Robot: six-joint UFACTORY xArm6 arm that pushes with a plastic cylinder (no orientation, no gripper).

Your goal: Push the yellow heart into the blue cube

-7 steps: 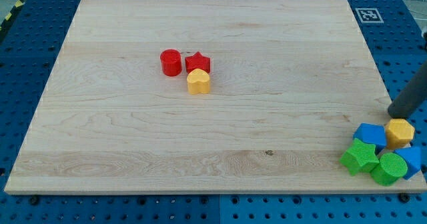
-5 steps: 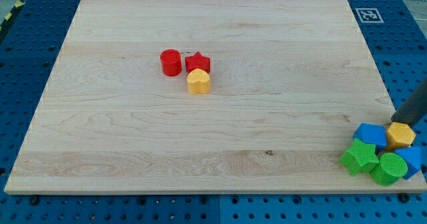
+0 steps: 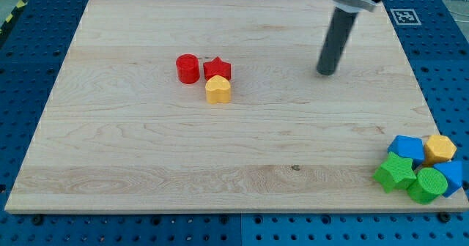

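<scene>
My tip stands on bare board, well to the view's right of the yellow heart. No claw exists. The blue cube sits near the board's bottom-right edge.

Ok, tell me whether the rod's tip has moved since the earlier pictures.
Yes. My tip has gone from beside the yellow block at the view's right edge up and leftward, now standing apart on bare board right of the red star.

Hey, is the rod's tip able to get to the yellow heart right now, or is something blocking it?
Probably yes. My tip stands to the view's right of the yellow heart with bare board between them. The red star touches only the heart's top side.
</scene>
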